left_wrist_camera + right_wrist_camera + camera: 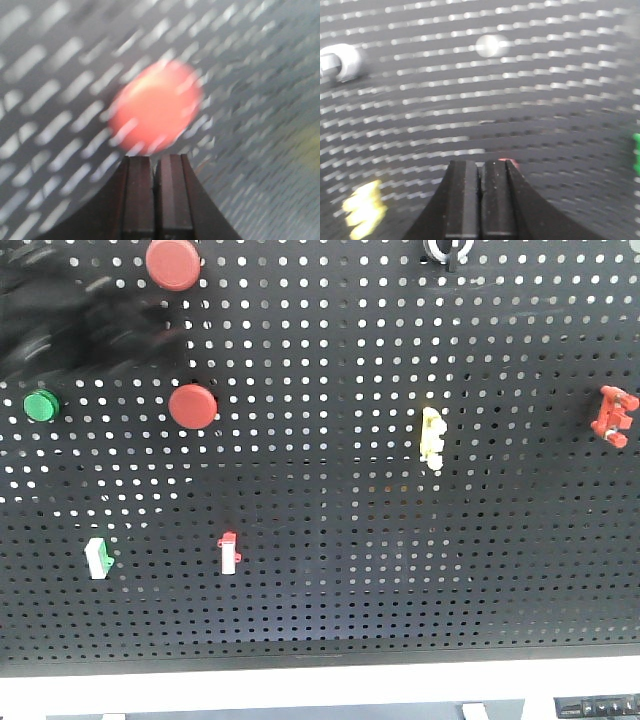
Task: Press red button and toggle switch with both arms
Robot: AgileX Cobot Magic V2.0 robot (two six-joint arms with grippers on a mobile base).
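On the black pegboard, one round red button (173,263) sits at the top left and a second red button (192,406) sits below it. The all-red toggle switch (615,416) is mounted at the far right. My left arm (60,320) is a dark blur at the upper left, beside both buttons. In the left wrist view my left gripper (154,159) is shut and empty, with a blurred red button (155,107) just past its tips. My right gripper (481,164) is shut and empty, and a sliver of red (509,161) shows behind its right finger.
A green button (41,405) is at the left. A pale yellow switch (432,438) is in the middle and also shows in the right wrist view (365,207). A white red-tipped switch (230,551) and a white-and-green switch (98,557) sit lower. A white knob (342,62) is nearby.
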